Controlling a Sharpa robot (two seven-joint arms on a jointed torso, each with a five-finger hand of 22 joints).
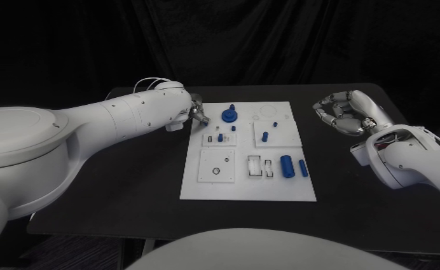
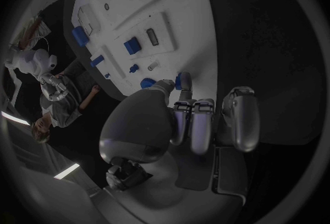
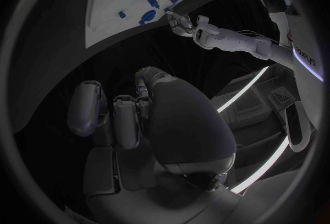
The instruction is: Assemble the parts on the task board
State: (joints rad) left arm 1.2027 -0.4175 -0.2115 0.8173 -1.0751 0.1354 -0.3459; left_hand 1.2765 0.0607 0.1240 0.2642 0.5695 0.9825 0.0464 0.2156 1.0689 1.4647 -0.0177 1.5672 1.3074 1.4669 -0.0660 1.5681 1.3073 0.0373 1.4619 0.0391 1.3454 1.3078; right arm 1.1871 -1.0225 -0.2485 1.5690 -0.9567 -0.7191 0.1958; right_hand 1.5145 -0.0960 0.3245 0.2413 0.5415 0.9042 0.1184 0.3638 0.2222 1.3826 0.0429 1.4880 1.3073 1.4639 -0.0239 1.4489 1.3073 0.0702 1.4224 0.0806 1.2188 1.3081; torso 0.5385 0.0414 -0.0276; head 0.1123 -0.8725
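- Left hand (image 1: 196, 115) sits right at the far-left corner of the task board (image 1: 206, 189), fingers curled in. From the left wrist cam the fingertips (image 2: 181, 82) are right up against a small blue part, but I honestly can't tell if it's actually gripping it or just touching.
- A round blue part, a disc with a little stub sticking up, stands at the far-left end of the board, just beside the hand.
- Right hand (image 1: 340, 112) is off the board entirely, over the black worktop (image 1: 348, 181) on the right side, well apart from the parts. Fingers curled in toward the palm, nothing in them.
- Heading out from the left hand across the board: a small blue block stands in a raised white rectangle just nearer than the disc, and two short blue pegs stand in the square to the right of that.
- On the near-right part of the board a fat blue cylinder (image 1: 286, 165) lies flat, with a thinner blue pin (image 1: 302, 168) right beside it on its right.
- Left of those, two small rectangular slots (image 1: 254, 166), and further left a white square plate with a small round hole (image 1: 215, 170).
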